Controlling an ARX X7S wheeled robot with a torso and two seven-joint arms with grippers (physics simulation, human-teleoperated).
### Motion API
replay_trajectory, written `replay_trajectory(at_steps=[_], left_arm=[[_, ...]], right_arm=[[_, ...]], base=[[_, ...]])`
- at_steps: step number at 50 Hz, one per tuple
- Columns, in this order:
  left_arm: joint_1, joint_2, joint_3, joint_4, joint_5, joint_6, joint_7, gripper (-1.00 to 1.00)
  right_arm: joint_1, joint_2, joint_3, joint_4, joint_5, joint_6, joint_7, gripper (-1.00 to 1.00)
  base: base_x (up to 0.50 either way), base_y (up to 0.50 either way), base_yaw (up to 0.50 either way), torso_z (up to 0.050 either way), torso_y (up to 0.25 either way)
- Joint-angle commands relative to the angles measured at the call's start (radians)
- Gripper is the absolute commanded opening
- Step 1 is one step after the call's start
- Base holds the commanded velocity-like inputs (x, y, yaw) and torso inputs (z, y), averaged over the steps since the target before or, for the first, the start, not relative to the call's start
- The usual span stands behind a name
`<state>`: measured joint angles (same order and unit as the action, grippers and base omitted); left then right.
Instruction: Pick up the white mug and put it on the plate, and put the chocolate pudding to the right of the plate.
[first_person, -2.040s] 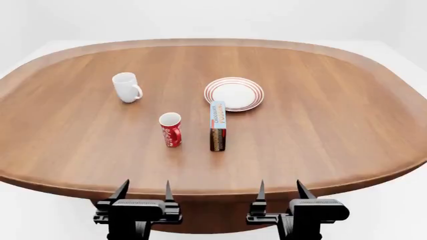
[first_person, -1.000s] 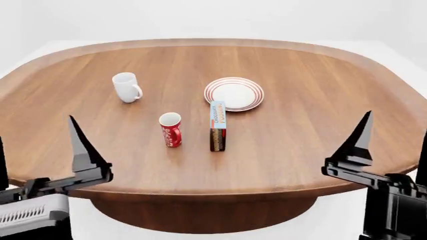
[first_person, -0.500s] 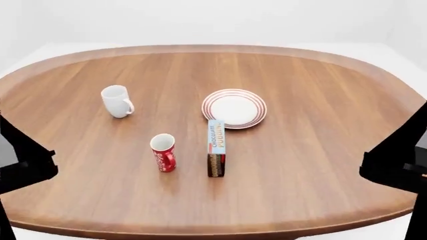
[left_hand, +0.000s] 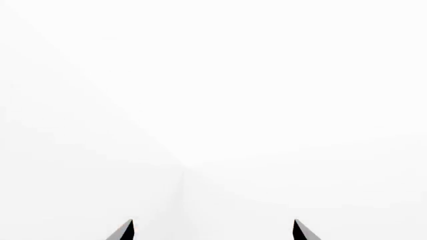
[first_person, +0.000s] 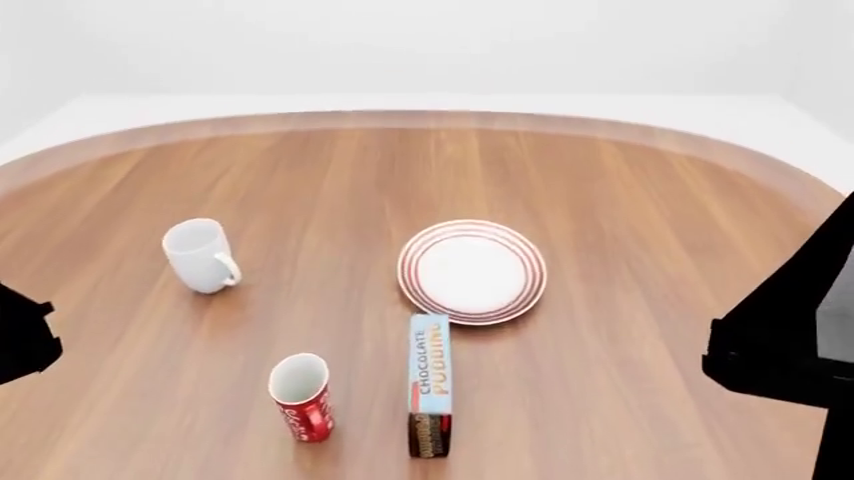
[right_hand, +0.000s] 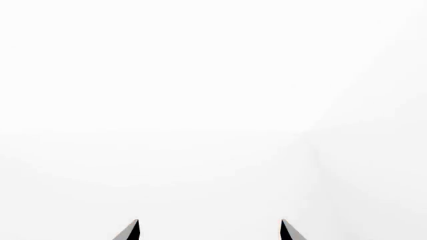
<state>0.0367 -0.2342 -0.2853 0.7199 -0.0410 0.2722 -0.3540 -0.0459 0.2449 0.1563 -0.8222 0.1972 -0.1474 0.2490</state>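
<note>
**Both arms raised, nothing yet grasped**

We judged the left gripper, fingers spread and empty like the right gripper, should approach the white mug, standing well left of the plate. We counted one mug, one plate, one chocolate pudding before the plate, one red cup.

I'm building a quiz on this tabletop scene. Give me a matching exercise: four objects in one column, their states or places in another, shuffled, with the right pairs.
1. glossy white ceramic mug
2. round white plate with red rings
3. dark brown chocolate pudding carton
4. red-and-white handled cup

A. bare, nothing on it
B. standing on edge just in front of the plate
C. farthest left, handle showing
D. upright, left of the carton

Pairs: 1-C, 2-A, 3-B, 4-D
</note>
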Motion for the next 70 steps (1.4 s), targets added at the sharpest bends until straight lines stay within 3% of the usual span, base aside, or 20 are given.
replay_trajectory(at_steps=[1,42,48,70], left_arm=[[0.008,-0.005,-0.004,0.02,0.0,0.004,-0.009,1.0],[0.023,-0.023,0.009,0.037,0.003,0.013,-0.026,1.0],[0.024,-0.026,0.011,0.042,0.002,0.007,-0.029,1.0],[0.027,-0.038,0.029,0.033,-0.001,-0.005,-0.03,1.0]], right_arm=[[-0.006,0.012,-0.006,-0.013,-0.004,-0.002,0.002,1.0],[-0.023,0.037,-0.03,-0.05,-0.071,-0.016,0.017,1.0],[-0.021,0.026,-0.028,-0.04,-0.148,-0.011,0.039,1.0],[-0.035,0.023,-0.034,-0.029,-0.17,-0.059,0.058,1.0]], base=[[0.5,-0.01,0.0,0.0,0.0],[0.5,-0.01,0.0,0.0,0.001],[0.49,0.01,0.0,0.0,0.0],[0.06,0.32,0.0,0.0,0.0]])
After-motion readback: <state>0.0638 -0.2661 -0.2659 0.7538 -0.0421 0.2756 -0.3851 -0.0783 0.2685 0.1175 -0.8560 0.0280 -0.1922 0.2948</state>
